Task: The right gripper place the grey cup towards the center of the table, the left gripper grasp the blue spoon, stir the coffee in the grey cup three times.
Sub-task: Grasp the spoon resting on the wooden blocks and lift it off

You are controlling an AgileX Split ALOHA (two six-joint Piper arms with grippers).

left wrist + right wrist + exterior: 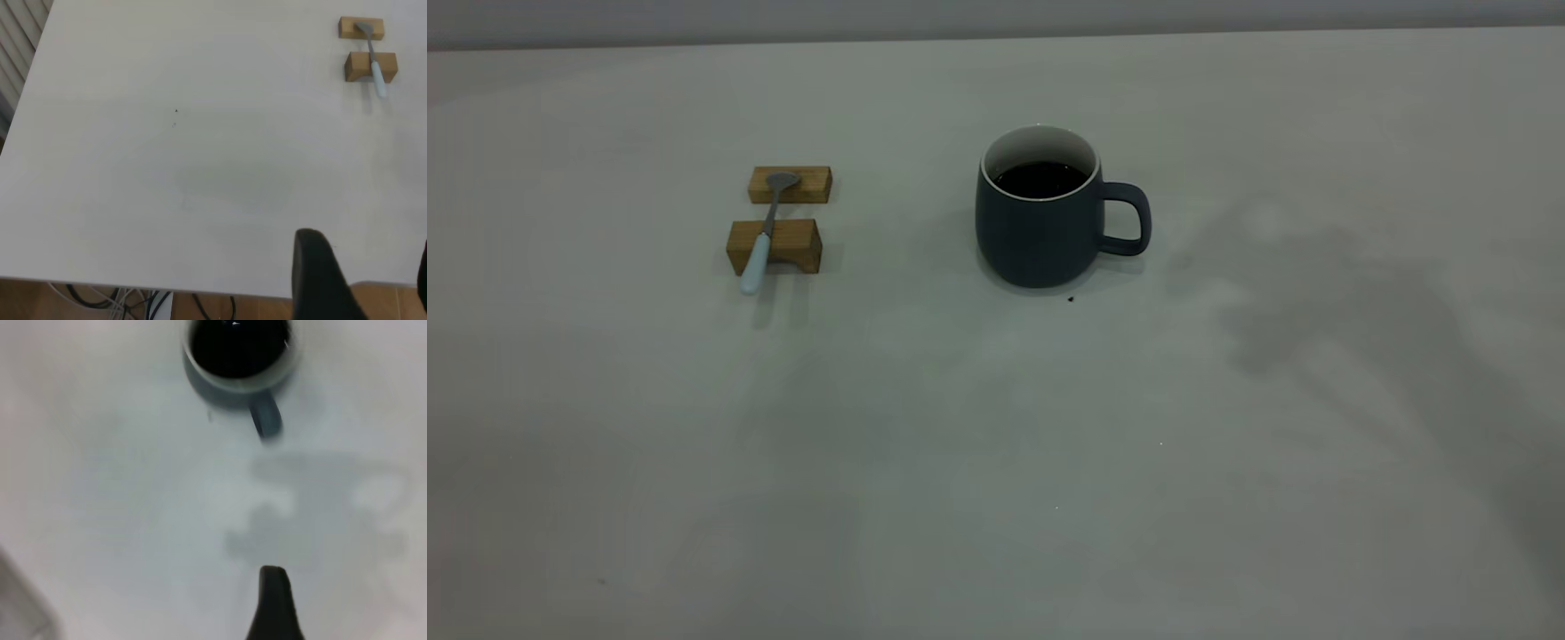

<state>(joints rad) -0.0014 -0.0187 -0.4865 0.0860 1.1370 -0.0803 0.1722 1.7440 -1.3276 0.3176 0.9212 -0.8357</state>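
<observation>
The grey cup (1040, 236) stands upright near the middle of the table (996, 444), its handle pointing right and dark coffee (1040, 178) inside. The blue spoon (767, 227) lies across two wooden blocks to the left of it, bowl on the far block. Neither gripper shows in the exterior view. In the left wrist view the left gripper (368, 270) is open and empty over the table's near edge, far from the spoon (372, 57). In the right wrist view the right gripper (360, 600) is high above the table, well back from the cup (220, 390); one finger (273, 600) shows, nothing beside it.
Two small wooden blocks (790, 184) (775, 246) carry the spoon. A tiny dark speck (1070, 300) lies just in front of the cup. Arm shadows fall on the table's right side. Beyond the table edge in the left wrist view are a wooden floor and cables (133, 303).
</observation>
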